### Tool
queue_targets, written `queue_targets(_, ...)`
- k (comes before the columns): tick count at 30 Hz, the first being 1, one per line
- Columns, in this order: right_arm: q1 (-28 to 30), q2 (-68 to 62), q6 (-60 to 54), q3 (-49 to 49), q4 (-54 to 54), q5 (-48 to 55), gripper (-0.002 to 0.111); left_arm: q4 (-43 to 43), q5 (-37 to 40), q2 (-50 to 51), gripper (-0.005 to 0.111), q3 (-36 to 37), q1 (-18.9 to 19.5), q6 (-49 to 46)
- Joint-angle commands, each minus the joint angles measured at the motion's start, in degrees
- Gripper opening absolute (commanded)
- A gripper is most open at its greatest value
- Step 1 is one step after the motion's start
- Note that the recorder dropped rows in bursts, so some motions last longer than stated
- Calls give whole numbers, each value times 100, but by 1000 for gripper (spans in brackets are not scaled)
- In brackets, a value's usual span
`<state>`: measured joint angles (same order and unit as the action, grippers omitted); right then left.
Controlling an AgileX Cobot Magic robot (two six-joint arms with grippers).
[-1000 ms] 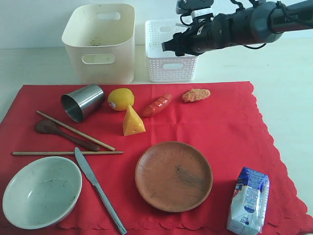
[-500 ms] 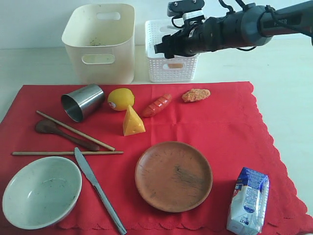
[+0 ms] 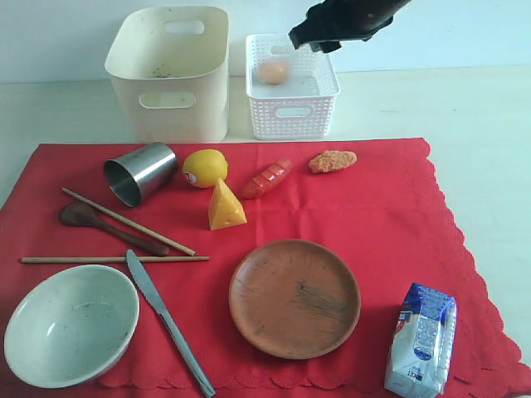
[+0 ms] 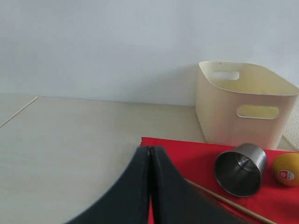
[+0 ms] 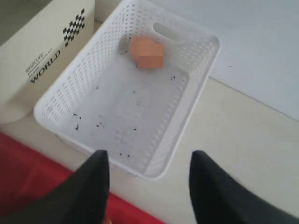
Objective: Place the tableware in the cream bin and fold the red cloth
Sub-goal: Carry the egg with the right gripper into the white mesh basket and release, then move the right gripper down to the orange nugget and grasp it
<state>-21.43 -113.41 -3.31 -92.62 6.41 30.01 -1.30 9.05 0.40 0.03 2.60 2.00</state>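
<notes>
The pale table [image 3: 477, 108] carried three things directly. A large red cloth [image 3: 398, 207] lay flat over its near part, spread from the left edge of the view almost to the right, with its scalloped border showing along the right and near sides. Close by the cloth's far edge stood a cream bin [image 3: 170, 104] on the left and a smaller white lattice basket [image 3: 290, 120] just right of it, the two slightly apart. Bare tabletop lay to the right of cloth and basket.
</notes>
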Motion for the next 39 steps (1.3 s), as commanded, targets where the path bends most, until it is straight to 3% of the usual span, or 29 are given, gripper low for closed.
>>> queue_targets(1,-25,415,-335,-49,141,901,25,-26,-33,-40,1,-3,13,-16)
queue_targets(6,-25,450,-617,-24,106,1554,0,-26,-33,-40,1,-3,13,-16)
queue_targets(14,-25,322,-1324,550,-743,1525,0,-26,-33,-40,1,-3,13,-16)
queue_targets(20,-25,-167,-1129,550,-802,1512,0,-26,-33,-40,1,-3,13,-16)
queue_targets(24,-25,-532,-685,550,-784,1265,12,-26,-33,-40,1,-3,13,-16)
queue_targets(33,-124,-862,-1078,550,-754,897,63,-26,-33,-40,1,-3,13,-16)
queue_targets(39,-124,-1137,-1214,550,-641,668,69,-26,-33,-40,1,-3,13,-16)
